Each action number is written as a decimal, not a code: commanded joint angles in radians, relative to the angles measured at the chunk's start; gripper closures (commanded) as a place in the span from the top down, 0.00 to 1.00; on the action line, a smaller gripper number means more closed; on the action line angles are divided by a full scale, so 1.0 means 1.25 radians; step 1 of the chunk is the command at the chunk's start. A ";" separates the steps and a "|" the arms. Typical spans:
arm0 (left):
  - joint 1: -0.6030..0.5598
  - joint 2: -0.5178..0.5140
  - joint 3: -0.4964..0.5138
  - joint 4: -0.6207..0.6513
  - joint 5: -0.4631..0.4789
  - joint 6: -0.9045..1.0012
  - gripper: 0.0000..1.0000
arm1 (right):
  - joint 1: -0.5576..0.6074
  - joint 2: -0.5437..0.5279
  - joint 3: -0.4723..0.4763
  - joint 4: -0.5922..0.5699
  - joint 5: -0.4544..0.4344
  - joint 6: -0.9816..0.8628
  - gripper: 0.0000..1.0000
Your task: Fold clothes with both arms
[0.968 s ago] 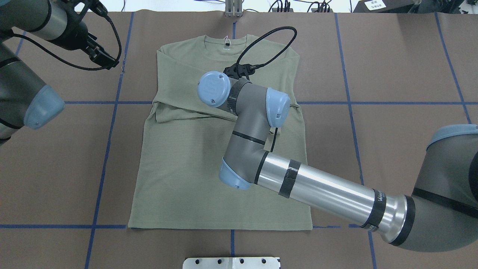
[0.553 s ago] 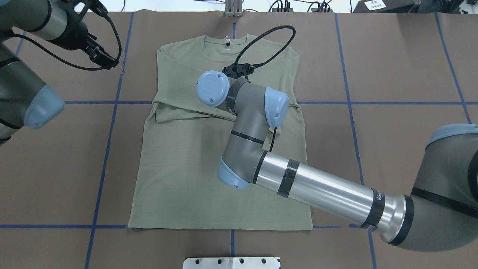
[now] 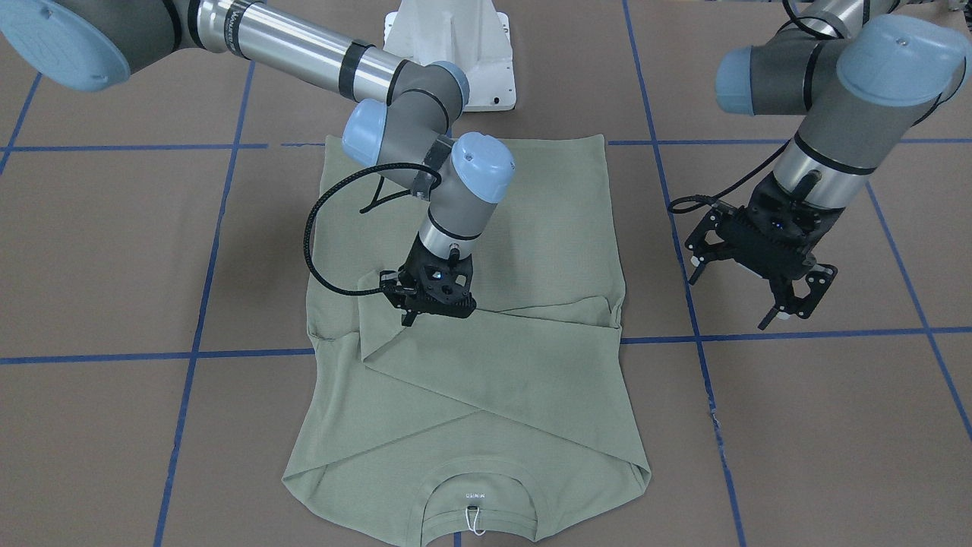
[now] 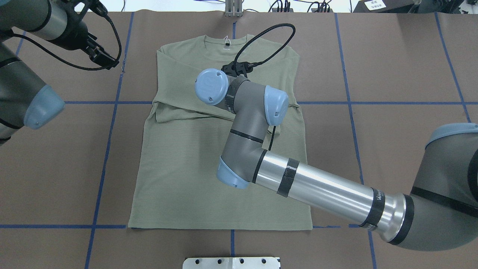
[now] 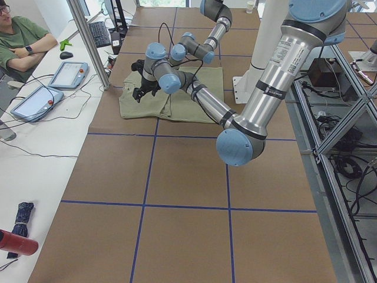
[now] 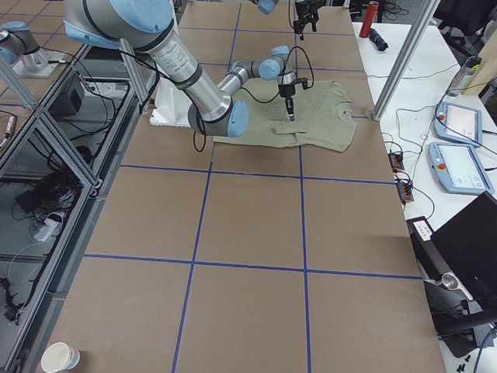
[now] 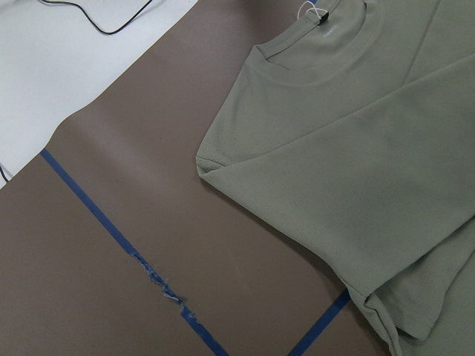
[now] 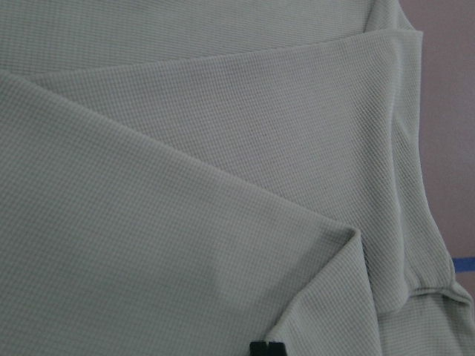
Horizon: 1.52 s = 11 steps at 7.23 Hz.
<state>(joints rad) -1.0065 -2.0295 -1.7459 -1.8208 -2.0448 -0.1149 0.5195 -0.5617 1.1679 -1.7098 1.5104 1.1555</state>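
The sage-green shirt [image 4: 179,168] lies flat on the brown table, neckline [image 3: 474,494] on the side away from the robot. Both sleeves are folded across the chest [image 3: 501,365]. My right gripper [image 3: 434,310] is down on the upper sleeve near its cuff. In the right wrist view a ridge of fabric [image 8: 319,282] rises toward it, so it looks shut on the sleeve. In the overhead view its own wrist [image 4: 239,97] hides it. My left gripper [image 3: 740,300] hangs open and empty above bare table beside the shirt's shoulder [image 7: 211,163].
Blue tape lines [image 4: 108,123] grid the table. The white pedestal base [image 3: 448,45] stands behind the shirt's hem. A person [image 5: 20,35] sits at a side desk with pendant tablets [image 5: 68,73]. A paper cup [image 6: 60,357] stands at a table corner.
The right arm's wrist and elbow have crept a little toward the robot's left and the neckline. The left arm and the visible shirt outline look unchanged.
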 commanded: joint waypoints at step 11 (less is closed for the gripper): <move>0.006 -0.001 -0.007 -0.001 0.001 -0.039 1.00 | 0.084 -0.222 0.243 0.058 0.026 -0.257 1.00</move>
<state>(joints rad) -1.0005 -2.0310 -1.7549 -1.8223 -2.0433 -0.1517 0.6174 -0.8356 1.4699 -1.7076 1.5213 0.8234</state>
